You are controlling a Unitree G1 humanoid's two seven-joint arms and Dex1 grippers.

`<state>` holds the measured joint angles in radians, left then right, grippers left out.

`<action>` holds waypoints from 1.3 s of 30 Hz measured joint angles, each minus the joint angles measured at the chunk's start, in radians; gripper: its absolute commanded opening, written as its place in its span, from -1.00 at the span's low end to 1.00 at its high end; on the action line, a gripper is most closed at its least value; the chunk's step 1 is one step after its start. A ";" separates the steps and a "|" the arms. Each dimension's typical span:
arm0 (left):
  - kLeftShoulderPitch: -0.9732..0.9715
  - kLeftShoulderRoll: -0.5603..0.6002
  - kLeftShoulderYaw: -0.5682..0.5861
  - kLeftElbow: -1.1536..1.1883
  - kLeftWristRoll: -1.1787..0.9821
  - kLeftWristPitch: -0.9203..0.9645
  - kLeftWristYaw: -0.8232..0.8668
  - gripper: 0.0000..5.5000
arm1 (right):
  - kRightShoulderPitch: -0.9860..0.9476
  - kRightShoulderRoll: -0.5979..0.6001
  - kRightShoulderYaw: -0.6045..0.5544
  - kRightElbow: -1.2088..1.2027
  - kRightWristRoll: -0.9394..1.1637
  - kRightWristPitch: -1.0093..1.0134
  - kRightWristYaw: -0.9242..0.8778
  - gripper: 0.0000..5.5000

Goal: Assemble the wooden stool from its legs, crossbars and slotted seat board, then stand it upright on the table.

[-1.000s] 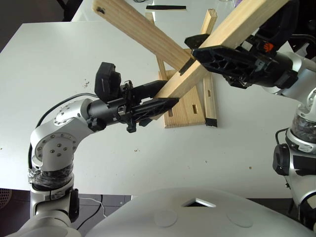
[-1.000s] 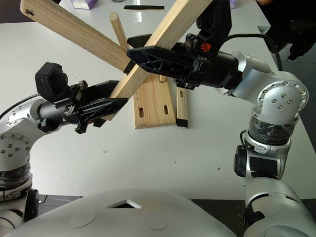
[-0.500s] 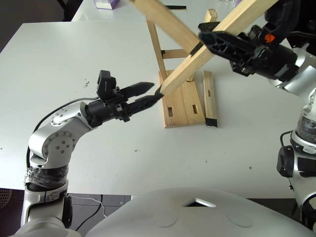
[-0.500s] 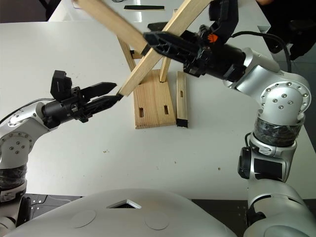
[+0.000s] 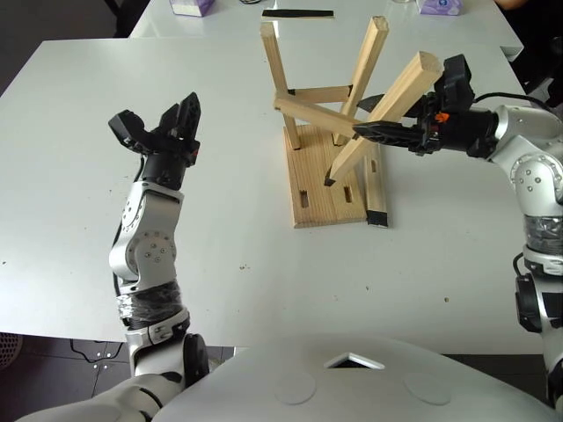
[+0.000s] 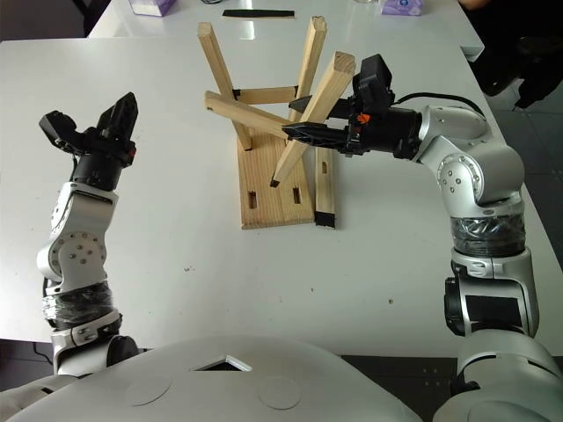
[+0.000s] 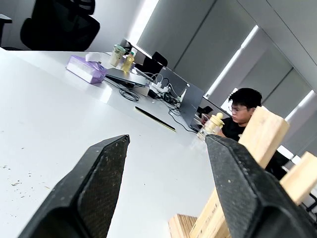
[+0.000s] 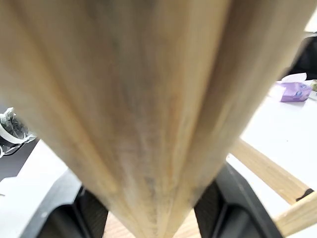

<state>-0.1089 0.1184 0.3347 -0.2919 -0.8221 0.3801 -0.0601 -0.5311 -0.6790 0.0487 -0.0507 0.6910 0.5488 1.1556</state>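
The slotted seat board (image 5: 310, 204) lies flat on the white table (image 5: 220, 255). Two wooden legs (image 5: 275, 79) (image 5: 366, 60) rise from its far end, joined by a crossbar (image 5: 321, 93). My right gripper (image 5: 376, 132) is shut on a third, tilted leg (image 5: 398, 91), whose lower end is over the board between two slots. A slanting crossbar (image 5: 308, 112) juts from this leg, its other end free. My left gripper (image 5: 157, 123) is raised over the table's left side, open and holding nothing, well apart from the stool. The leg (image 8: 143, 99) sits between the right fingers.
A loose wooden bar with a black end (image 5: 375, 183) lies along the board's right edge. A black strip (image 5: 297, 13) and two purple boxes (image 5: 190, 6) (image 5: 440, 7) sit at the table's far edge. Bare table surrounds the left arm.
My left gripper let go of the leg's lower end, drew back to the left and sank. My right gripper brought the leg frame down until the leg's tip was just over the seat board.
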 measured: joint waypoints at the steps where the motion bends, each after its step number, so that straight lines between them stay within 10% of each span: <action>1: -0.001 -0.014 0.004 -0.015 0.000 -0.006 0.019 0.04 | -0.010 -0.007 0.002 0.004 -0.003 0.000 0.032 -0.27; 39: -0.038 -0.028 0.012 0.096 0.090 -0.131 -0.069 0.04 | -0.086 0.004 0.102 0.303 -0.264 -0.349 0.378 -0.27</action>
<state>-0.1468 0.0905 0.3468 -0.1962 -0.7323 0.2488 -0.1286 -0.6169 -0.6751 0.1510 0.2526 0.4266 0.1994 1.5337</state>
